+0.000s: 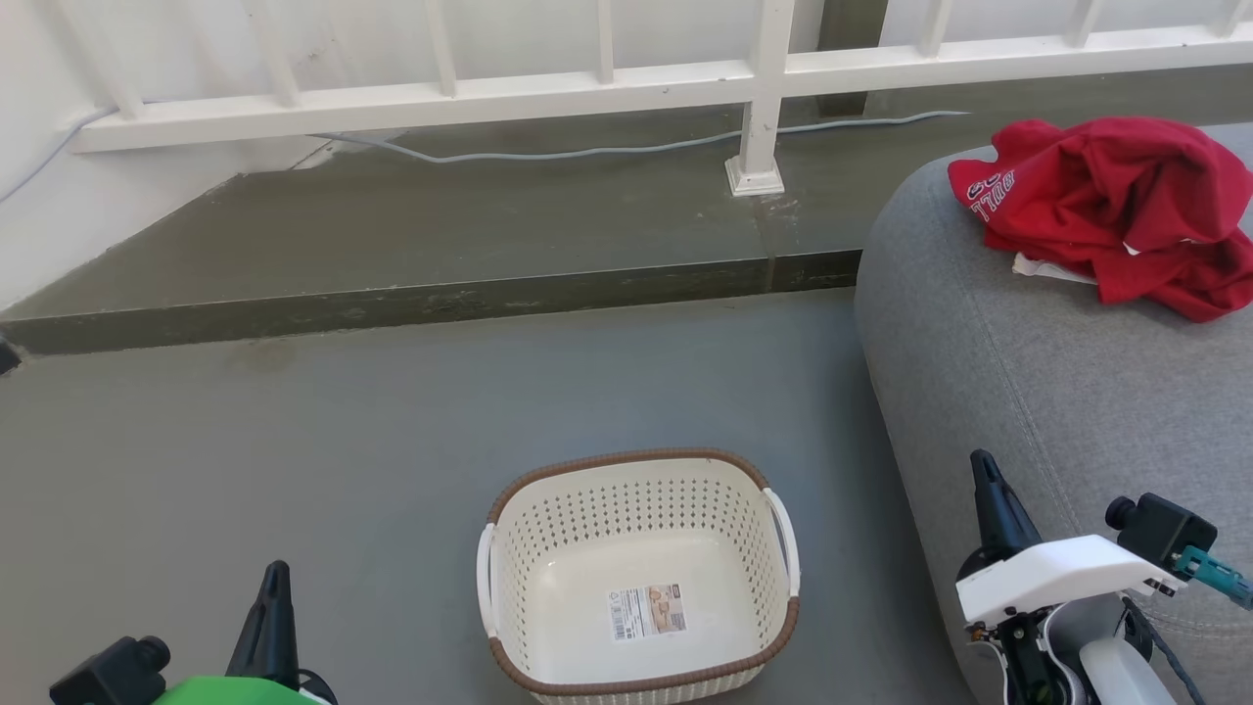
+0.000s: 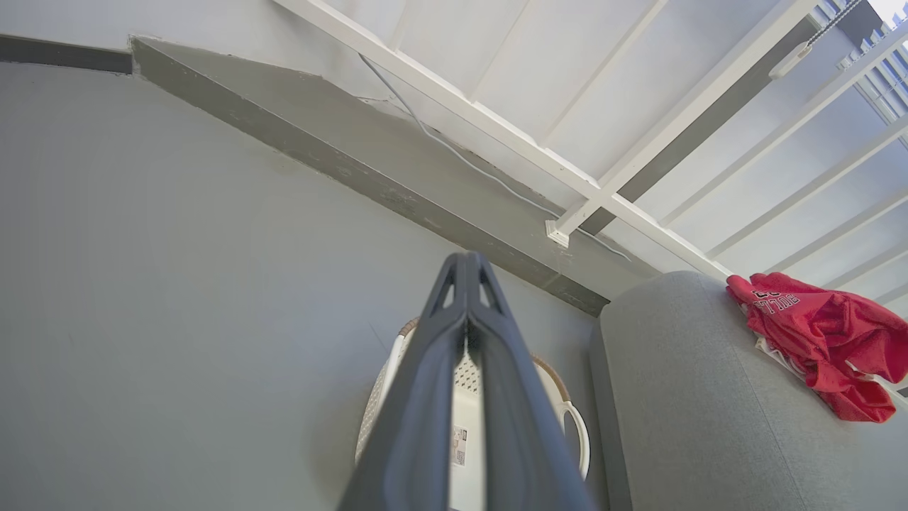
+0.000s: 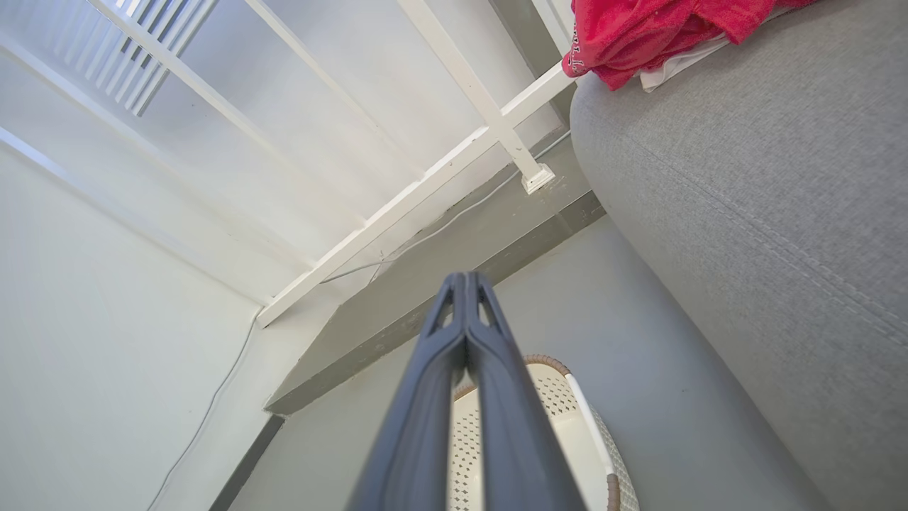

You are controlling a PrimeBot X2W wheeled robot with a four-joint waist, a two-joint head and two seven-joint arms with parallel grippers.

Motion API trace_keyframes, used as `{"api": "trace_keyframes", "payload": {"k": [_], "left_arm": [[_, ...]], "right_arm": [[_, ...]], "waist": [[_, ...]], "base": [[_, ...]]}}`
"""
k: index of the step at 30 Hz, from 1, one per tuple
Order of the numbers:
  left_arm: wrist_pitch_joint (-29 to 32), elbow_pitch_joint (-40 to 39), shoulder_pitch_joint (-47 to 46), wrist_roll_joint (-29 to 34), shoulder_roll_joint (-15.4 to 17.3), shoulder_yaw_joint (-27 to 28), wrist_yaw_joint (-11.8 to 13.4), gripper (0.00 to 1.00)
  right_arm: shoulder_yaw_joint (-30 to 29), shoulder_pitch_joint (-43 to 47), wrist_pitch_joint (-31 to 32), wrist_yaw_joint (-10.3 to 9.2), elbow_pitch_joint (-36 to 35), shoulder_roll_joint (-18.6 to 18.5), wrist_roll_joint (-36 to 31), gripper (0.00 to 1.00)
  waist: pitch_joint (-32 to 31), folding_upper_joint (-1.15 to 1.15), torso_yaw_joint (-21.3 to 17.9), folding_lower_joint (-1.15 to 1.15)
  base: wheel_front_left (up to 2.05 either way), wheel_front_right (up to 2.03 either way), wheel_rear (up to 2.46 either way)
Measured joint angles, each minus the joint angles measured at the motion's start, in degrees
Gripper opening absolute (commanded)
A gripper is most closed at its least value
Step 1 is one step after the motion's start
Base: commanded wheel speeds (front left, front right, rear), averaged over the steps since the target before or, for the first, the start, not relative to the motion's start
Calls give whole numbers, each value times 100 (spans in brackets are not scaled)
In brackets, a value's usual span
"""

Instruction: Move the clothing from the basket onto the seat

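Note:
The red clothing [image 1: 1116, 201] lies crumpled on top of the big grey seat [image 1: 1038, 382] at the right, white lettering showing on one fold. It appears too in the left wrist view [image 2: 823, 333] and the right wrist view [image 3: 652, 28]. On the floor beside the seat stands the cream basket [image 1: 636, 578], with just a label sticker on its bottom. My left gripper [image 1: 276, 573] is shut at the lower left, holding nothing, left of the basket [image 2: 571, 419]. My right gripper [image 1: 982, 462] is shut at the lower right, against the seat's front, with nothing in it.
A raised grey step [image 1: 411, 255] runs across behind the basket, with a white railing [image 1: 626, 83] and its post [image 1: 756, 147] on it. A grey cable [image 1: 587, 150] trails along the step. A white wall [image 1: 39, 215] closes the left side.

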Motion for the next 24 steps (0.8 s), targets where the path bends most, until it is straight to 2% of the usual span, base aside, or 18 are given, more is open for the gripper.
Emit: {"api": "trace_keyframes", "payload": {"k": [24], "left_arm": [[446, 450, -424, -1741, -66, 327, -349, 0]], "right_arm": [[-436, -94, 494, 241, 0, -63, 1945, 0]], "waist": [[35, 0, 5, 0]], "base": [[0, 0, 0]]}}
